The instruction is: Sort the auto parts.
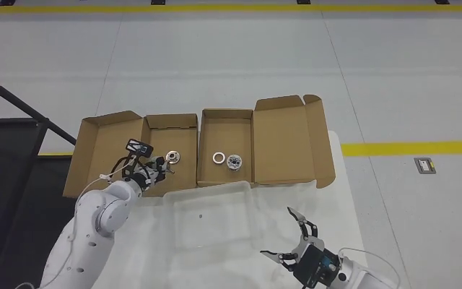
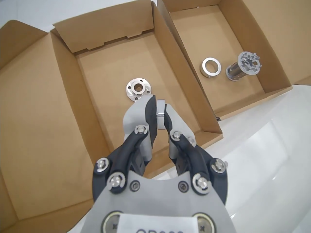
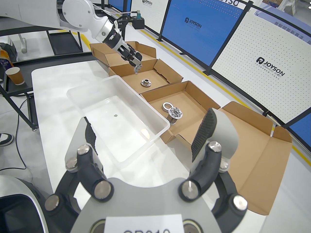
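My left gripper [image 2: 160, 112] is shut on a small metal ring [image 2: 160, 116], held on edge above the left cardboard box [image 2: 102, 39]. A silver flange [image 2: 138, 90] lies on that box's floor just beyond the fingertips. The same gripper [image 1: 160, 171] hangs over the left box [image 1: 172, 121] in the top view, and also shows far off as the left gripper [image 3: 136, 68] in the right wrist view. The right box [image 2: 243, 25] holds a metal ring [image 2: 211, 67] and a slotted cylindrical part [image 2: 244, 66]. My right gripper [image 3: 150, 132] stands open near the table's front edge [image 1: 296, 235], holding nothing.
A clear plastic bin [image 3: 116, 115] sits on the white table in front of the two boxes, with a tiny speck inside. The boxes' flaps [image 1: 292, 141] lie open to the sides. A paper cup [image 3: 15, 75] stands on a side shelf.
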Action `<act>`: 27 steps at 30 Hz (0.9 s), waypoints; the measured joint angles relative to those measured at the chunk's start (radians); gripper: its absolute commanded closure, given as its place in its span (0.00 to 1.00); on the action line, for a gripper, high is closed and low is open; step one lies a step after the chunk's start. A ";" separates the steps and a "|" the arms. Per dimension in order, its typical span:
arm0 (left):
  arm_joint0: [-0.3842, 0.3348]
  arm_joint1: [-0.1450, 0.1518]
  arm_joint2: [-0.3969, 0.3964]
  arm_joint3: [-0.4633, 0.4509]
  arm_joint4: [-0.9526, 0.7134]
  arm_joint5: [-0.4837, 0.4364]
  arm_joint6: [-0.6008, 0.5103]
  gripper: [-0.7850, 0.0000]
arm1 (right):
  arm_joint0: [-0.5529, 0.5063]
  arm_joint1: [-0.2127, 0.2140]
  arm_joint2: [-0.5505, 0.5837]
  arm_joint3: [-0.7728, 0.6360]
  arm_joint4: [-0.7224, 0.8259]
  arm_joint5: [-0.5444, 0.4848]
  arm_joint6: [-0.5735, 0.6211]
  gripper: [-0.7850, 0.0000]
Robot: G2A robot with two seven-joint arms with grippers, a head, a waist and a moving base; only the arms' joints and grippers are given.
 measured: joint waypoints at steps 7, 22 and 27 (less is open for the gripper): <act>-0.054 -0.016 0.044 0.093 -0.035 -0.013 0.019 0.67 | 0.000 0.000 0.000 0.000 0.000 0.000 0.000 0.00; -0.058 -0.019 0.021 0.083 -0.086 -0.058 0.062 0.54 | 0.000 0.000 0.000 0.000 0.000 0.000 0.000 0.00; 0.017 -0.003 -0.050 -0.048 -0.132 -0.107 0.059 0.53 | 0.000 0.000 0.000 0.000 0.000 0.000 0.000 0.00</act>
